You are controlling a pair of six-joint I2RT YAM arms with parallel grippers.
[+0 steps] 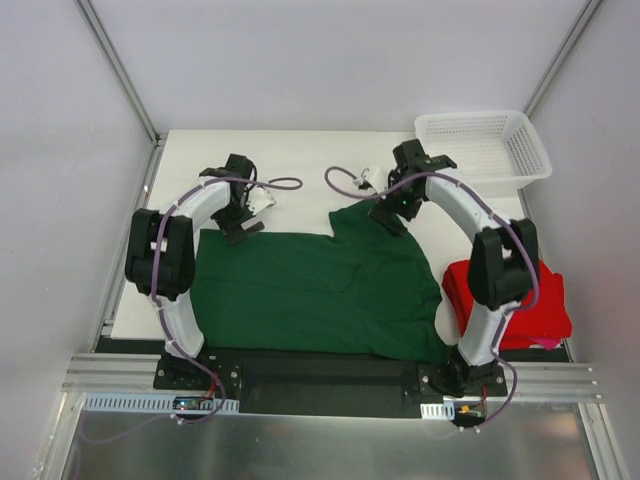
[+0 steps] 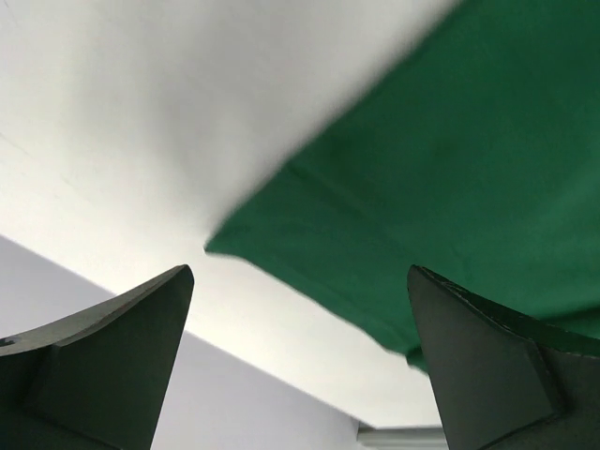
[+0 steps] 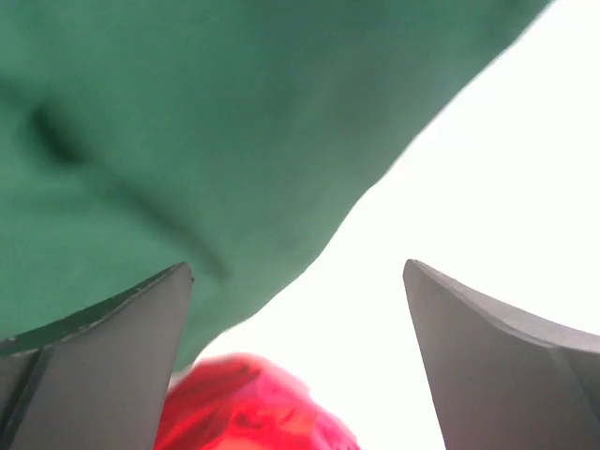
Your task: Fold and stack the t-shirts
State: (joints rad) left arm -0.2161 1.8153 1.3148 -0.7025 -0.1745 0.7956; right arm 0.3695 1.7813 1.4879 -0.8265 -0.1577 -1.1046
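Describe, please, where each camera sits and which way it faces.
Top external: above, behind the bases, looking down on left arm, right arm, white table and white plastic mesh basket.
Left wrist: wrist-mounted, looks past the open left pincer at the dark green cloth t-shirt.
Right wrist: wrist-mounted, past the open right pincer, at a bright red cloth t-shirt.
Shared: both wrist views show the green t-shirt.

Top camera looks down — wrist cameras close over green shirt (image 1: 310, 290).
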